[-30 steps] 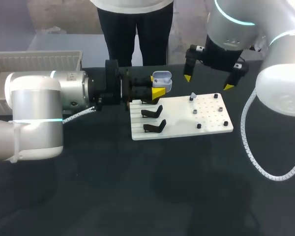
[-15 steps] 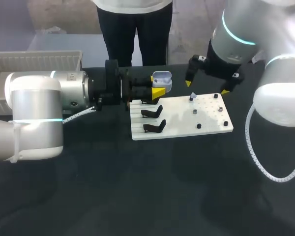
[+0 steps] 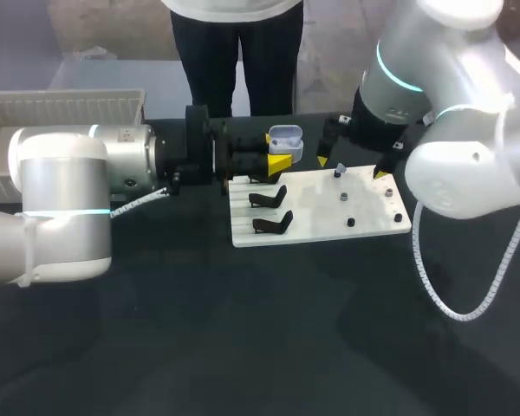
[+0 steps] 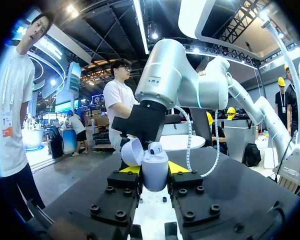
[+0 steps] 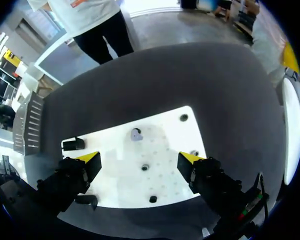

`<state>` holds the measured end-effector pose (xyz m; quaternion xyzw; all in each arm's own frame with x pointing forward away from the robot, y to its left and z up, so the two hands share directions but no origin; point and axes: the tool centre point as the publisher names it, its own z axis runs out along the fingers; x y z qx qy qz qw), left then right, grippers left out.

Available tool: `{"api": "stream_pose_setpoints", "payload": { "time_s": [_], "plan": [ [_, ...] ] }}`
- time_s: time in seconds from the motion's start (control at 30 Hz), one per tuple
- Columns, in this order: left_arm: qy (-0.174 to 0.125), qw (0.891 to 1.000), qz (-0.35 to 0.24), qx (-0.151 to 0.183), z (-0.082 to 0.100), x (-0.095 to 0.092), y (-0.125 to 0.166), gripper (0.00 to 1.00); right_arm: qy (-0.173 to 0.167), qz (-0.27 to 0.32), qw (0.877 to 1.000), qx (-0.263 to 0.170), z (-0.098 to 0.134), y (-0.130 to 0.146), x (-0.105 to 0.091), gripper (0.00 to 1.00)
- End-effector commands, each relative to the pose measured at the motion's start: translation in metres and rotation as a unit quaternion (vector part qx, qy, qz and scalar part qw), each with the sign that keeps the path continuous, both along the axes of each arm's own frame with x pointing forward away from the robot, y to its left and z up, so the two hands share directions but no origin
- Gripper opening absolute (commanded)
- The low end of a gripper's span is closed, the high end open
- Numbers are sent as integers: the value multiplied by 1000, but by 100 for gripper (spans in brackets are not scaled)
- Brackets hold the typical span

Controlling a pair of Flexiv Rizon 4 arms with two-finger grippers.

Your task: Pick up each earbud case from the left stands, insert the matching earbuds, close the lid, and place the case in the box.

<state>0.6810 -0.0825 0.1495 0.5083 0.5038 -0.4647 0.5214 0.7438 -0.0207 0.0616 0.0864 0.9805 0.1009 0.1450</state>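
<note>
Two black stands [image 3: 269, 198] are seen empty on the left part of the white board [image 3: 312, 227], which lies on the dark table [image 3: 243, 329]. Just past the board's far left corner, the earbud case [image 3: 285, 141] is gripped by the left gripper [image 3: 276, 152]. In the left wrist view the yellow-tipped fingers are pressed against both sides of the case, which is held upright above the board with its lid [image 4: 131, 151] swung open. A small rounded piece is seen at its open top.

The right gripper [image 3: 352, 168] is held over the far edge of the board with its fingers spread wide and nothing between them. In the right wrist view a single pale earbud [image 5: 136, 134] is seen standing on the board, ahead of the gap between the fingertips [image 5: 90, 160] and touched by neither. Small dark pegs [image 5: 145, 167] are dotted across the right part of the board. A white ribbed box [image 3: 69, 108] is placed well to the left of the board, at the table's far edge
</note>
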Motion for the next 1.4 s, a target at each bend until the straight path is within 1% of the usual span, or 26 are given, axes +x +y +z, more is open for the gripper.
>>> {"api": "stream_pose_setpoints", "payload": {
  "time_s": [0.03,0.27,0.37,0.43,0.5,0.53,0.57,0.67,0.7,0.73,0.77,0.8,0.83,0.87,0.9,0.97,1.33,1.4],
  "plan": [
    [-3,1000,3,-3,-1,-1,0,0,10,4,1000,4,-11,4,10,100],
    [-3,1000,3,-3,-1,-1,0,0,5,5,1000,2,-23,3,16,100],
    [-3,1000,3,-3,-1,-1,0,0,8,3,1000,9,-25,3,20,92],
    [-3,1000,3,-3,-1,-1,0,0,9,4,1000,9,-26,3,22,88],
    [-3,1000,3,-3,-1,-1,0,0,11,7,1000,9,-27,5,23,87],
    [-3,1000,3,-3,-1,-1,0,0,12,8,1000,9,-28,5,23,84],
    [-3,1000,3,-3,-1,-1,0,0,12,9,1000,8,-29,6,24,75],
    [-3,1000,3,-3,-1,-1,0,0,13,11,1000,7,-29,6,24,76],
    [-3,1000,3,-3,-1,-1,0,0,13,11,1000,8,-29,6,25,73],
    [-3,1000,3,-3,-1,-1,0,0,13,11,1000,8,-29,6,25,73],
    [-3,1000,3,-3,-1,-1,0,0,14,11,1000,9,-28,6,26,71],
    [-3,1000,3,-3,-1,-1,0,0,14,11,1000,9,-28,6,26,64],
    [-3,1000,3,-3,-1,-1,0,0,14,11,1000,10,-28,6,27,53],
    [-3,1000,3,-3,-1,-1,0,0,14,11,1000,10,-28,6,27,50],
    [-3,1000,3,-3,-1,-1,0,0,15,11,1000,10,-28,6,27,52],
    [-3,1000,3,-3,-1,-1,0,0,17,11,1000,10,-29,7,28,49],
    [-3,1000,3,-3,-1,-1,0,0,22,12,1000,11,-34,10,29,47],
    [-3,1000,3,-3,-1,-1,0,0,23,11,1000,12,-34,11,29,46]
  ]
}}
